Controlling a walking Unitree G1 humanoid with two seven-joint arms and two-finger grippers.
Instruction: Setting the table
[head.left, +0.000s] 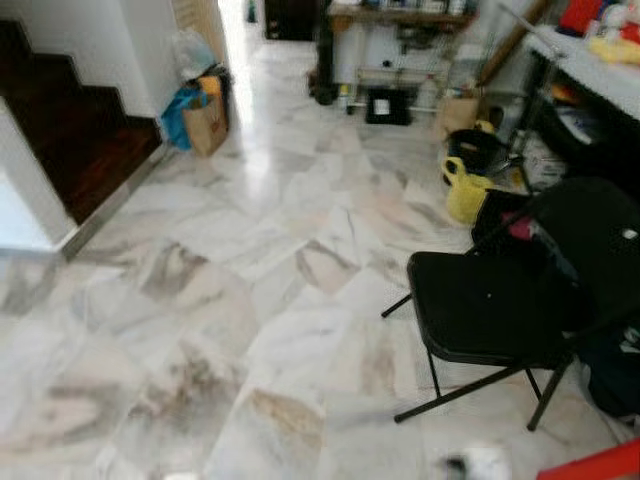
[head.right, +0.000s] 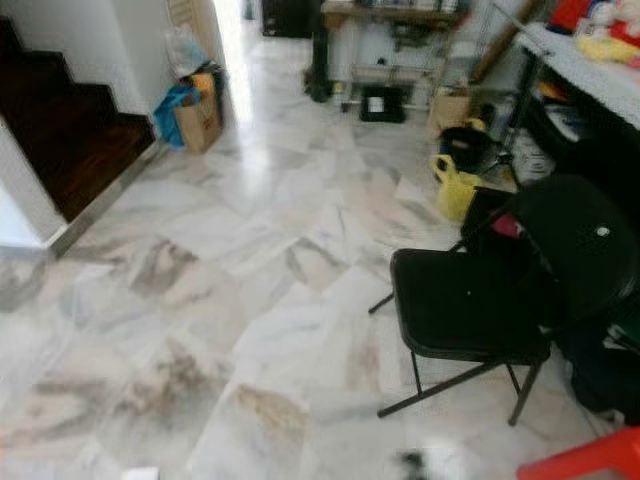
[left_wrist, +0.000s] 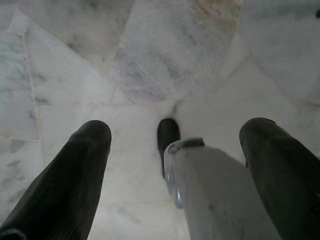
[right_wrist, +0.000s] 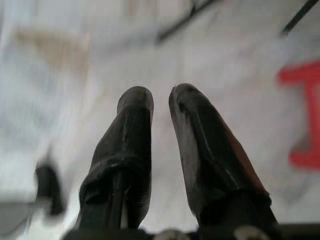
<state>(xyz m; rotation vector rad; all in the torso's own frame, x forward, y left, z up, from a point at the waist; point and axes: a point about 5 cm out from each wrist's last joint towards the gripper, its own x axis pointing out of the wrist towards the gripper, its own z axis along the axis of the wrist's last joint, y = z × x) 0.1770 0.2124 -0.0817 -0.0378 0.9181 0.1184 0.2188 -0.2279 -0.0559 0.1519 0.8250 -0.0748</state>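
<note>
My left gripper (left_wrist: 176, 127) hangs over the marble floor (left_wrist: 150, 60), open, its two black fingers far apart and gripping nothing. A pale grey limb of the robot (left_wrist: 215, 190) with a black foot (left_wrist: 167, 135) shows behind the gap. My right gripper (right_wrist: 160, 92) also points at the floor, its fingers almost touching and nothing between them. A white-topped table (head.left: 590, 60) runs along the far right, with yellow and red things on it that are too blurred to name.
A black folding chair (head.left: 500, 300) stands on the right, a red object (head.left: 600, 465) at the bottom right corner. Beyond the chair sit a yellow container (head.left: 465, 190) and a black bucket (head.left: 478, 150). A dark staircase (head.left: 70, 130) rises on the left, with a paper bag (head.left: 205, 120) beside it.
</note>
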